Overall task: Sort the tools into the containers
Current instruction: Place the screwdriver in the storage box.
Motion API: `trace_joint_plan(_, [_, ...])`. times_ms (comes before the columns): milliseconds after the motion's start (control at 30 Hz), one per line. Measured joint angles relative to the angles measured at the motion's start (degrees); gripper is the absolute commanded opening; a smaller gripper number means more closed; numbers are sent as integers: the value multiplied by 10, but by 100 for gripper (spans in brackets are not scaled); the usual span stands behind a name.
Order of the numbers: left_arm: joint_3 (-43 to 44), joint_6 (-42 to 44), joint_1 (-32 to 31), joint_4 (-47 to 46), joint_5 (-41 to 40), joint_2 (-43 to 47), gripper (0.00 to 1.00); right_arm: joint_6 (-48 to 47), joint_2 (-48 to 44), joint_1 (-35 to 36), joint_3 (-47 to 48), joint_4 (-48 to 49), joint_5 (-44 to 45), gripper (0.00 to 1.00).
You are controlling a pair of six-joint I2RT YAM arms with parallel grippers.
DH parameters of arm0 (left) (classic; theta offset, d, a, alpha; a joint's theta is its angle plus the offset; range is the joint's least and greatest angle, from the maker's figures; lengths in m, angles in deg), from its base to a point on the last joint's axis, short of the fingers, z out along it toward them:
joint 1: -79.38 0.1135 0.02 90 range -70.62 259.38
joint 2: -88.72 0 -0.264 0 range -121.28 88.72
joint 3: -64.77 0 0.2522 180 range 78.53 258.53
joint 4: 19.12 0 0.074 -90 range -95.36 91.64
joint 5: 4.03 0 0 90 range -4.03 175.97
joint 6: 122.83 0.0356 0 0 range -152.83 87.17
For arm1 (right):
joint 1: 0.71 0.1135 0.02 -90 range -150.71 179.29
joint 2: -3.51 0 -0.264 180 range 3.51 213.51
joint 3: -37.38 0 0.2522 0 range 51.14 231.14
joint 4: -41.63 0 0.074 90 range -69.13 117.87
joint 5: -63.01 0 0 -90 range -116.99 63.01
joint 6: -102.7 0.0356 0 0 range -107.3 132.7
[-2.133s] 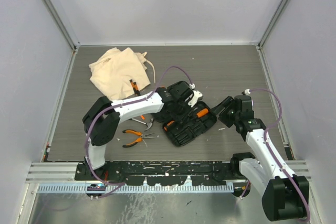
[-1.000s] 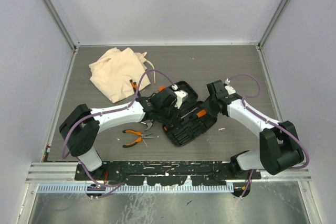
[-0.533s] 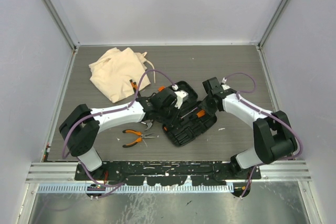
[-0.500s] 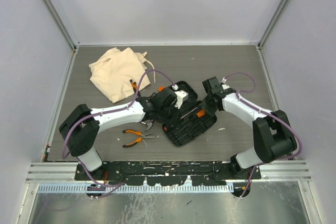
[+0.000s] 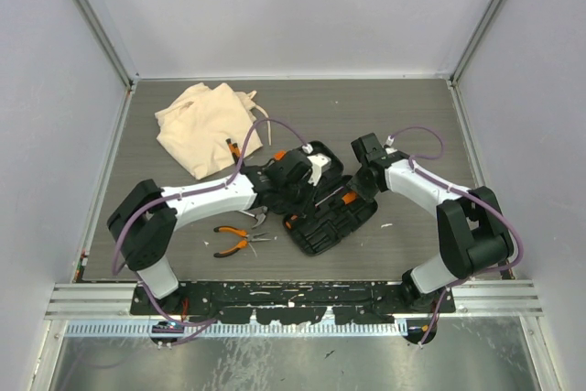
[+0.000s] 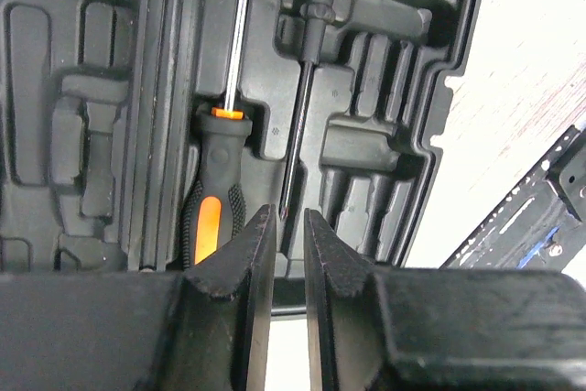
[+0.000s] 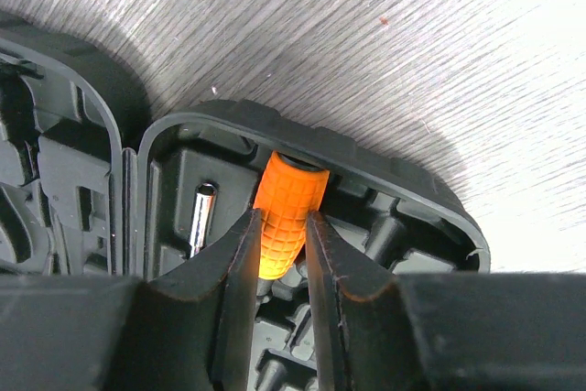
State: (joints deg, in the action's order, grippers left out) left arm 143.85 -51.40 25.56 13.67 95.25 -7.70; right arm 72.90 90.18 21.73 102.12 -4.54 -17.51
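right fingers clamp an orange handle in the open case

the black rectangular hard plastic tool case lies open at the middle of the grey wood-grain table, with both arms reaching over it. the right gripper is at the case's 3 o'clock end. its two fingers press against either side of the orange ribbed handle, which lies in a moulded slot just inside the case rim. in the wrist view the handle's black-capped end points to 12 o'clock, and a short shiny metal piece sits in the next slot at its 9 o'clock.

the left gripper hangs over the other end of the same half of the case, its jaws a narrow slit apart with nothing between them. at 12 o'clock of that slit the thin dark shaft of the orange-handled screwdriver ends. at 10 o'clock of the fingertips the orange-and-black-handled screwdriver sits in its recess.

on the table, the orange-and-black-handled pliers lie at 8 o'clock of the case, apart from it. the soft beige cloth bag is heaped at 10 o'clock, well apart from both grippers.
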Motion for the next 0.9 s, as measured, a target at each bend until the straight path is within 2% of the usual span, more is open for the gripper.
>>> trace_joint_plan(300, [25,-6,-3,10,2,-49,14,0,0,0,0,0,0,29])
trace_joint_plan(900, [32,-6,-14,27,21,-67,10,0,0,0,-2,4,0,27])
